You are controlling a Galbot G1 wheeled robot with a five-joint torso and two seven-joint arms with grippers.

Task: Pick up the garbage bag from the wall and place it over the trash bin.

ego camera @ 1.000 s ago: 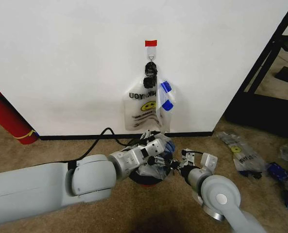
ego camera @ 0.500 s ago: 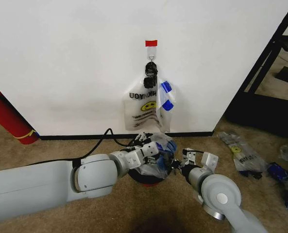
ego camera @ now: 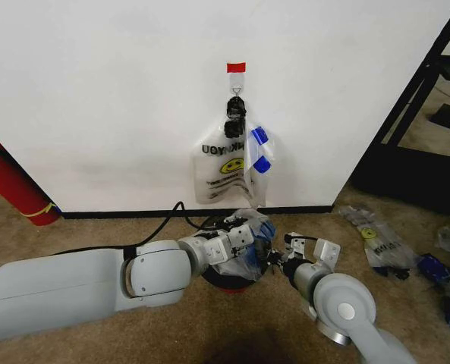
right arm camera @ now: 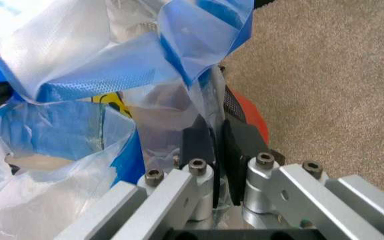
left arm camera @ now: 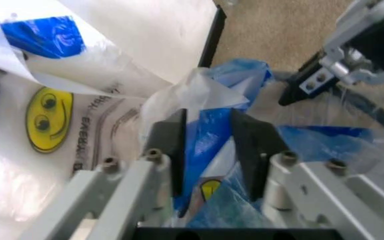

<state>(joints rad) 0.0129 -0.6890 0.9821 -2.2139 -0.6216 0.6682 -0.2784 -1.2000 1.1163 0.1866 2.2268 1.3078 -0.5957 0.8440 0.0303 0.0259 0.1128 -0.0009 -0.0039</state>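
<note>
Left gripper (left arm camera: 209,145) – closing on garbage bag (left arm camera: 212,100) | right gripper (right arm camera: 212,150) – pinching it

Floor: tan carpet (ego camera: 232,334) running up to the white wall (ego camera: 95,91) and its black baseboard (ego camera: 118,214).

The trash bin (ego camera: 228,282) stands on the carpet just in front of the wall, its red base band showing in the head view. A red fire extinguisher (ego camera: 12,186) rests at far left, leaning against the wall. A black cable (ego camera: 160,212) runs along the left arm to its gripper. To the right, well apart from the bin, a loose smiley bag (ego camera: 378,241) lies flat; more crumpled plastic (ego camera: 448,262) lies near the right edge. A dark frame (ego camera: 414,178) stands on the floor at right.
</note>
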